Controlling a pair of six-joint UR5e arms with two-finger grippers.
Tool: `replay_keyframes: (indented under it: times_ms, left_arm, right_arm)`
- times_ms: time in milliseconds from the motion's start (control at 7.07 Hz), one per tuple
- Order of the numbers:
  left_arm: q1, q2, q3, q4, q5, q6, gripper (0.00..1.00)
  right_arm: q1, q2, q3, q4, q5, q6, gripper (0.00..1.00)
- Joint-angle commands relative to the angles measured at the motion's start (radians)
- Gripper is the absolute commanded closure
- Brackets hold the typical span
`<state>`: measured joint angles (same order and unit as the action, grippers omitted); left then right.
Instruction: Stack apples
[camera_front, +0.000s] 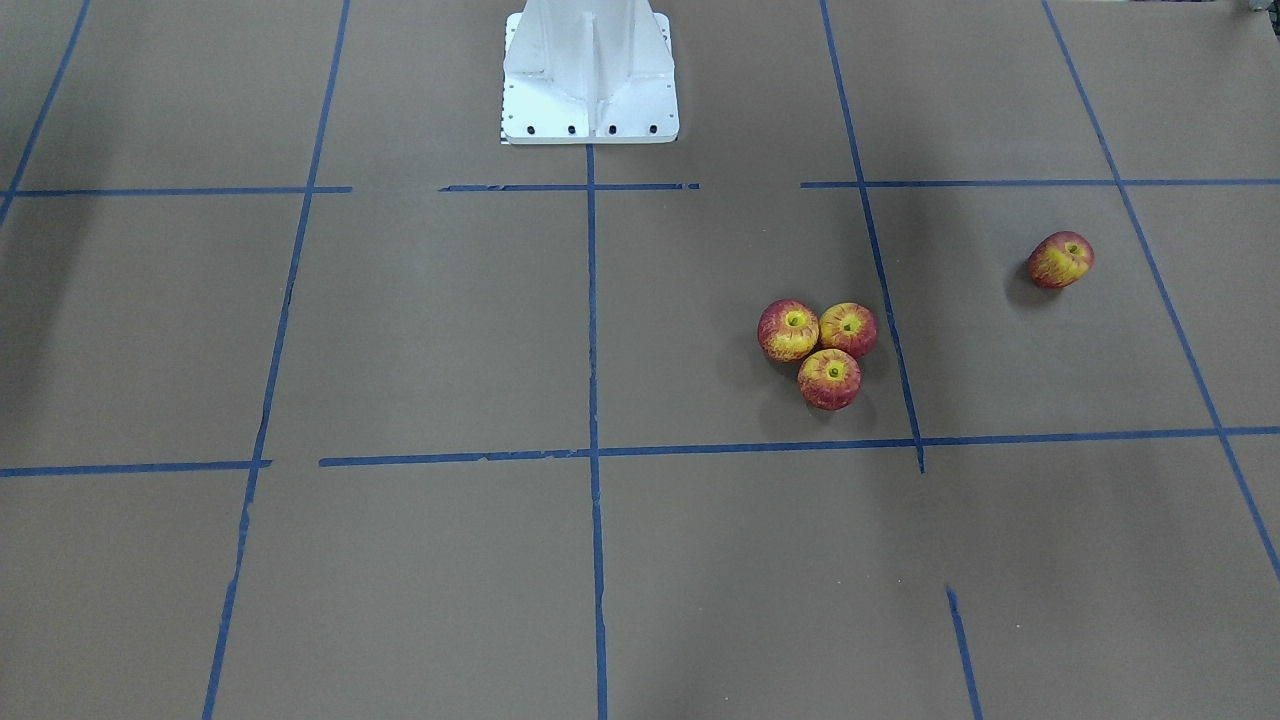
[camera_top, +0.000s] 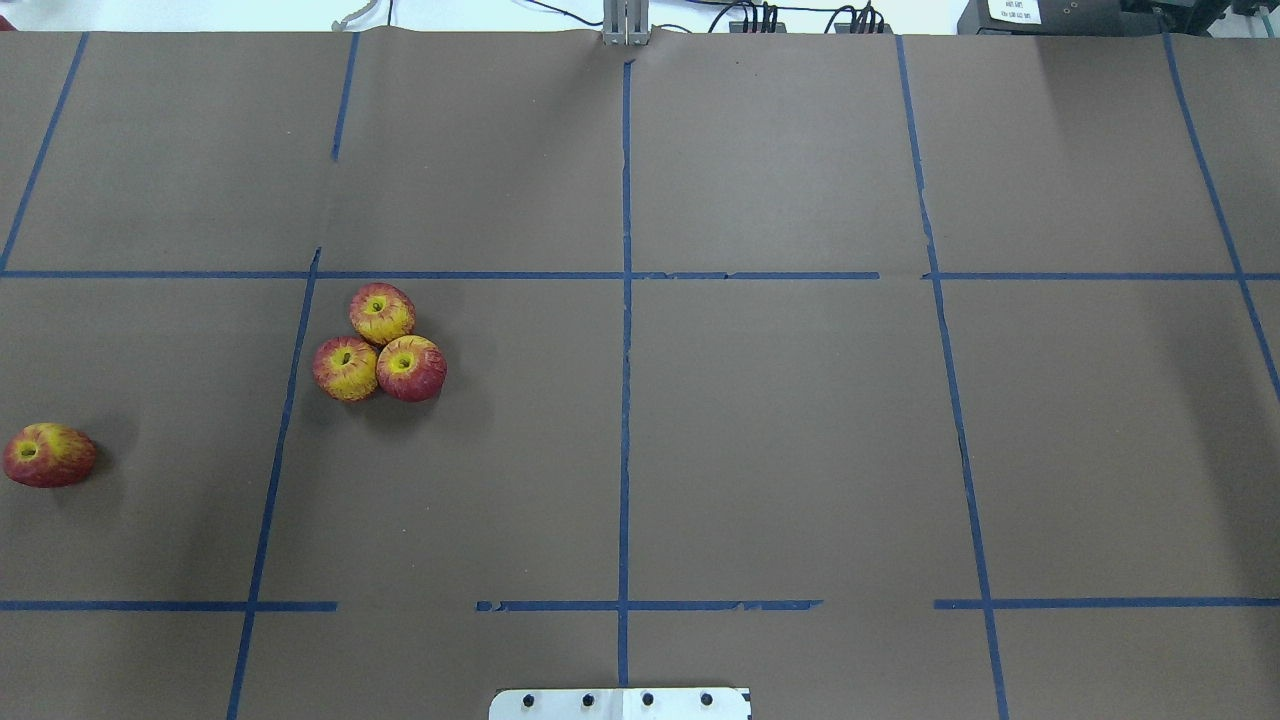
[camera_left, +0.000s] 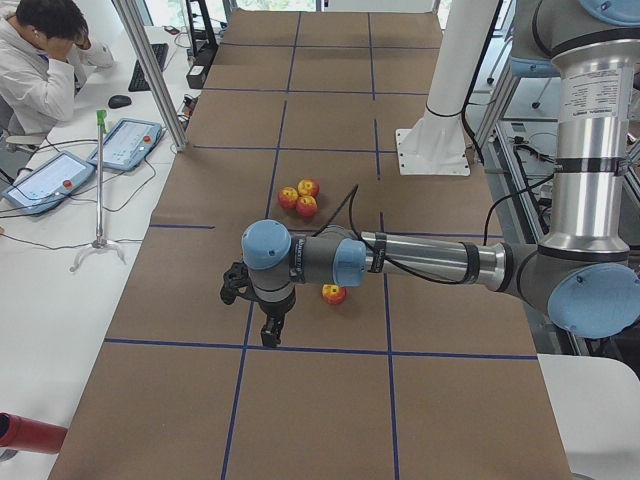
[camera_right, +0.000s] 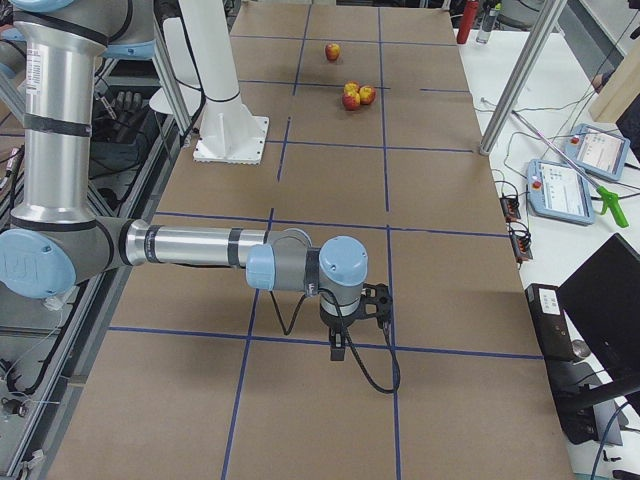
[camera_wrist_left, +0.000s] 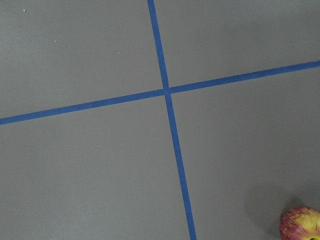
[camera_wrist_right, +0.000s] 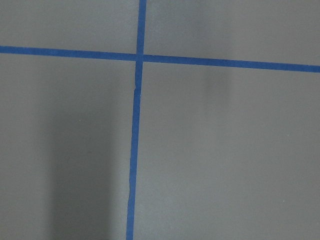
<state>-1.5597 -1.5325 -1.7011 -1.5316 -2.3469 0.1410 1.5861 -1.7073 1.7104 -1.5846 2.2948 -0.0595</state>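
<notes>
Left claw (camera_left: 269, 335) shows only in the exterior left view, small and dark, so the jaw gap is unreadable. Same for the right claw (camera_right: 338, 350), seen only in the exterior right view. Lone apple (camera_left: 333, 294) is partly hidden behind the near arm's wrist in the left view. In the left wrist view, the lone apple (camera_wrist_left: 301, 224) is cut off by the bottom-right corner. Three clustered apples (camera_right: 356, 95) are far and tiny in the right view, dimples not readable. Robot base (camera_front: 590, 80) is cut by the top edge in the front view. Operator (camera_left: 40, 70) is cut by the left edge, face hidden behind a hand.
</notes>
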Motion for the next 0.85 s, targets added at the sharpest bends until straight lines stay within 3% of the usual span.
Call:
replay_keyframes:
  times_ms: [0,424,566,707]
  left_arm:
    - [-0.003,0.032,-0.003,-0.027,0.0,0.112,0.0]
    - [-0.002,0.023,-0.002,-0.032,-0.008,0.117,0.0]
    - [0.003,0.023,0.073,-0.088,-0.014,0.115,0.0]
    - [0.004,0.047,0.09,-0.249,-0.015,0.112,0.0]
  right_arm:
    - [0.0,0.0,0.0,0.0,0.0,0.001,0.0]
    - [0.0,0.0,0.0,0.0,0.0,0.0,0.0]
    - [0.0,0.0,0.0,0.0,0.0,0.0,0.0]
    - [0.0,0.0,0.0,0.0,0.0,0.0,0.0]
